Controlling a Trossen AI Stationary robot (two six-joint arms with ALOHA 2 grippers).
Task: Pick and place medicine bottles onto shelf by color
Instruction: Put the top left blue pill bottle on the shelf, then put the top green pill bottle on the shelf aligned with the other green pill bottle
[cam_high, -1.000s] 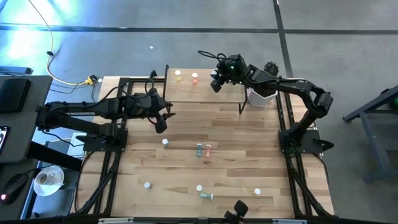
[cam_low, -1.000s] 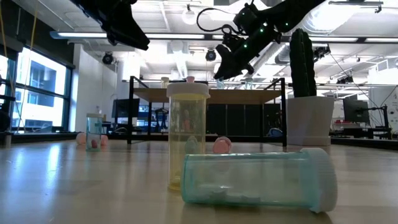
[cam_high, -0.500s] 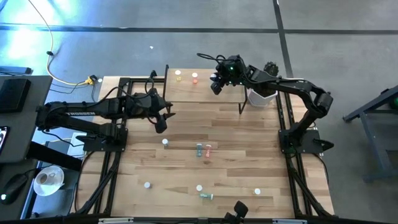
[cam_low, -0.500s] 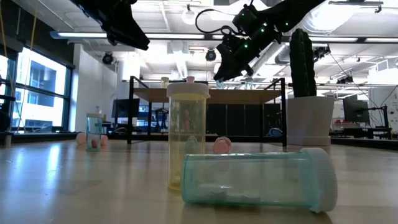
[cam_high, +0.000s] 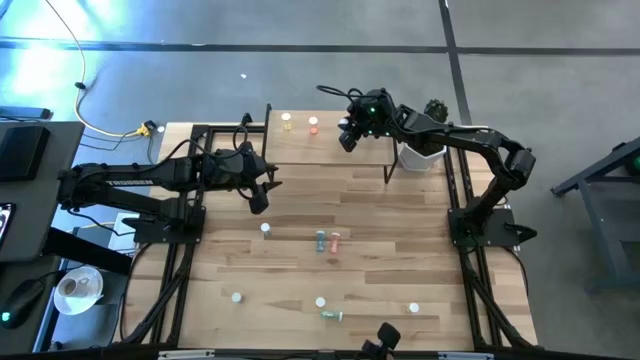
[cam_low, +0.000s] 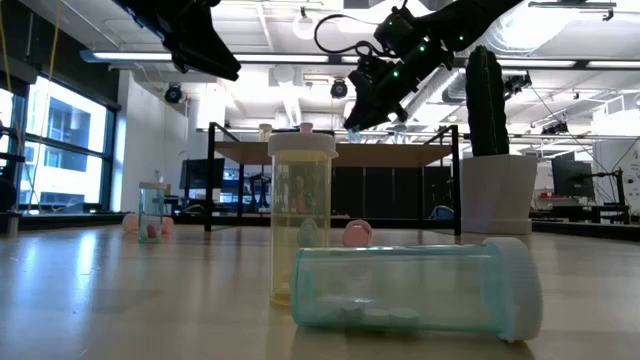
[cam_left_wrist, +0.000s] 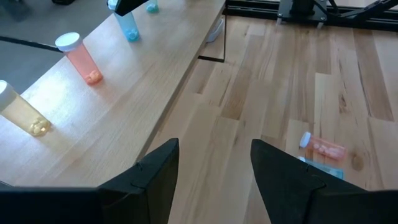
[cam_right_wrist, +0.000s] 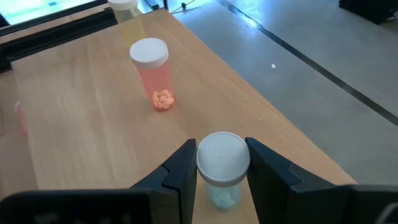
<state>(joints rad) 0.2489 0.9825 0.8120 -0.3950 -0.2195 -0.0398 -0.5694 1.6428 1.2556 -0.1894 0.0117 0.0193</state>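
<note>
The shelf (cam_high: 330, 145) stands at the table's far side. A yellow bottle (cam_high: 287, 121) and a pink bottle (cam_high: 313, 124) stand upright on it; both also show in the right wrist view, the pink bottle (cam_right_wrist: 151, 71) and the yellow bottle (cam_right_wrist: 127, 9). My right gripper (cam_high: 347, 136) is over the shelf, right of the pink bottle, shut on a blue bottle (cam_right_wrist: 222, 167). My left gripper (cam_high: 258, 202) hangs open and empty above the table's left middle. Several more bottles (cam_high: 327, 240) stand or lie on the tabletop. My right gripper pinches the blue bottle between its two fingers, at the white cap (cam_right_wrist: 222, 157) and the top of the body. The fingers slant down from the table's right. The bottle stands upright at the shelf top (cam_left_wrist: 127, 25); whether its base touches the board I cannot tell.
A white pot with a cactus (cam_low: 495, 190) stands right of the shelf. Near the table's front, a yellow bottle (cam_low: 300, 225) stands upright and a teal one (cam_low: 415, 290) lies on its side. A pink bottle (cam_left_wrist: 323, 147) lies at mid-table. Black frame rails (cam_high: 470, 250) line both sides.
</note>
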